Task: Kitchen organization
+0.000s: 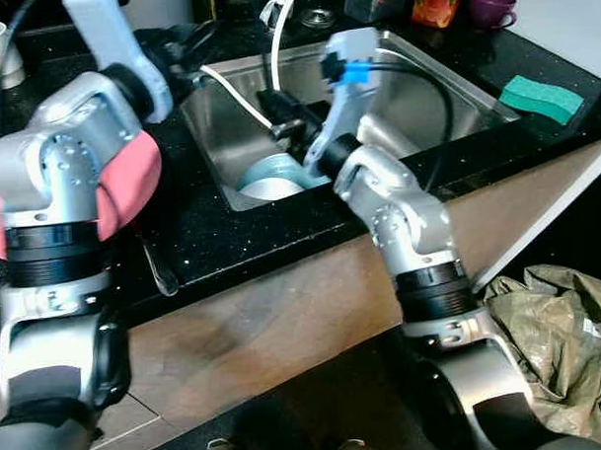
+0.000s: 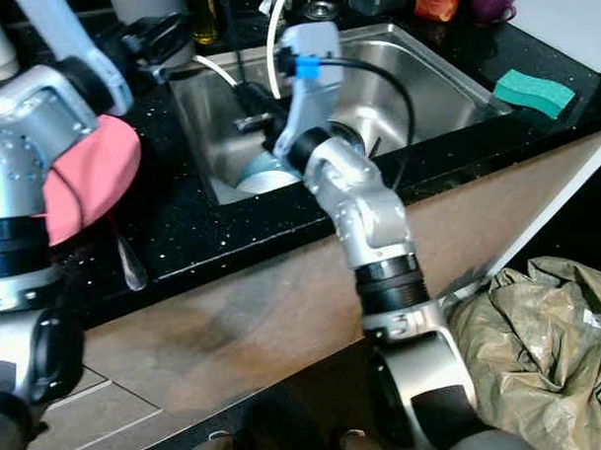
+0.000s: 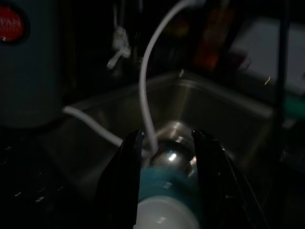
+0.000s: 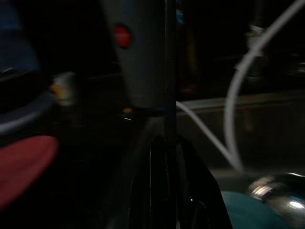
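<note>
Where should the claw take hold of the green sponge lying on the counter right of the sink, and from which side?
Grip the green sponge across its two long edges, near the middle, coming straight down from above. It lies flat on the black counter as a low slab, and nothing touches it, so both long sides are free.

Home kitchen: steel sink (image 1: 444, 101), black countertop (image 1: 242, 242), sponge (image 1: 541, 98).

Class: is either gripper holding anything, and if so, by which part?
Yes, the right one is. The left gripper frames the round teal bowl in the steel sink; the right gripper hangs above it. Its closed fingers hold a long, thin black handle.
</note>
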Motion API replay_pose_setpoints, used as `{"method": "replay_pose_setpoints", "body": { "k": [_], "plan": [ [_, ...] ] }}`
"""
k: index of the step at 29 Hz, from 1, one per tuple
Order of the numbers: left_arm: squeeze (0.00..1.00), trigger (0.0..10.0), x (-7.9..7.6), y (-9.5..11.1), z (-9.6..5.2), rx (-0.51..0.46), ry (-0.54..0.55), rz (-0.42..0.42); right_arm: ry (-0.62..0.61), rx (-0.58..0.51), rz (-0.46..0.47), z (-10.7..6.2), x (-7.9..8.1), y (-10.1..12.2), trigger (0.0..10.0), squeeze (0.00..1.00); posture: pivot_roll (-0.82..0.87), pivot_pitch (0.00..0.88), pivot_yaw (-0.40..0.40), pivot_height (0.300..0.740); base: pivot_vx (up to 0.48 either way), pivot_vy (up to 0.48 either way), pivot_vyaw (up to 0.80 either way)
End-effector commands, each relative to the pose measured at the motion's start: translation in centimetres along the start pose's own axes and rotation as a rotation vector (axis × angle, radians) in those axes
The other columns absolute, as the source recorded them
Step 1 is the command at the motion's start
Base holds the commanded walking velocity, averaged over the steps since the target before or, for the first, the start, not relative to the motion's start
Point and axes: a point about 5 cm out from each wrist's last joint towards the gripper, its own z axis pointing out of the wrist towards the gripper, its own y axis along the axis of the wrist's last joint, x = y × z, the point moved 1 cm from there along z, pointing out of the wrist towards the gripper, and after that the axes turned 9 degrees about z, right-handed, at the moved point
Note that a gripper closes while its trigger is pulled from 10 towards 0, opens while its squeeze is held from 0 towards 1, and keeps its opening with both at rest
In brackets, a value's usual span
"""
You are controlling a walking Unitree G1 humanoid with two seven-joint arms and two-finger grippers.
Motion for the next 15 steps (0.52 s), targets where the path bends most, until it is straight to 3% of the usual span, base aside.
{"method": "replay_pose_setpoints", "body": {
  "k": [1, 3, 6, 8, 9, 10, 11, 12, 13, 14, 15],
  "plan": [
    [0.00, 10.0, -0.4, -1.2, 0.1, 0.068, -0.024, 0.049, -0.054, 0.004, -0.028, 0.1, -0.8, -0.3, 0.0, 0.00, 0.05, 0.163, -0.016, 0.740, 0.000, 0.000, 0.00],
    [0.00, 10.0, -0.4, -2.3, -0.1, 0.141, -0.027, 0.104, -0.125, 0.020, -0.062, -0.1, -2.3, -0.7, 0.0, 0.00, 0.04, 0.164, -0.015, 0.740, 0.000, 0.000, 0.00],
    [0.00, 10.0, -1.0, -2.8, -0.1, 0.148, -0.077, 0.109, -0.153, 0.057, -0.126, -0.2, -3.4, -1.3, 0.0, 0.00, 0.04, 0.162, -0.016, 0.740, 0.000, 0.000, 0.00],
    [0.00, 10.0, -3.3, -3.0, -0.1, 0.125, -0.220, 0.121, -0.160, 0.118, -0.194, -0.3, -4.2, -2.4, 0.0, 0.00, 0.04, 0.162, -0.018, 0.740, 0.000, 0.000, 0.00],
    [0.00, 10.0, -3.3, -3.0, -0.1, 0.125, -0.220, 0.121, -0.160, 0.118, -0.194, -0.3, -4.2, -2.4, 0.0, 0.00, 0.04, 0.162, -0.018, 0.740, 0.000, 0.000, 0.00],
    [0.00, 10.0, -4.4, -3.0, -0.1, 0.124, -0.279, 0.120, -0.156, 0.145, -0.219, -0.3, -4.5, -3.0, 0.8, 0.00, 0.04, 0.162, -0.019, 0.740, 0.000, 0.000, 0.00],
    [0.00, 10.0, -5.7, -3.3, -0.1, 0.139, -0.361, 0.160, -0.153, 0.203, -0.271, -0.3, -4.8, -4.2, 3.8, 0.00, 0.04, 0.161, -0.019, 0.740, 0.000, 0.000, 0.00],
    [0.00, 10.0, -5.7, -3.3, -0.1, 0.139, -0.361, 0.160, -0.153, 0.203, -0.271, -0.3, -4.8, -4.2, 3.8, 0.00, 0.04, 0.161, -0.019, 0.740, 0.000, 0.000, 0.00],
    [0.00, 10.0, -5.9, -3.5, -0.1, 0.149, -0.375, 0.189, -0.156, 0.221, -0.296, -0.3, -4.9, -4.6, 6.2, 0.00, 0.04, 0.160, -0.017, 0.740, 0.000, 0.000, 0.00],
    [0.00, 10.0, -6.0, -3.5, 0.0, 0.152, -0.385, 0.218, -0.159, 0.244, -0.309, -0.3, -5.2, -5.2, 10.0, 0.00, 0.04, 0.161, -0.019, 0.740, 0.000, 0.000, 0.00],
    [0.00, 10.0, -6.0, -3.5, 0.0, 0.152, -0.385, 0.218, -0.159, 0.244, -0.309, -0.3, -5.2, -5.2, 10.0, 0.00, 0.04, 0.161, -0.019, 0.740, 0.000, 0.000, 0.00]
  ]
}}
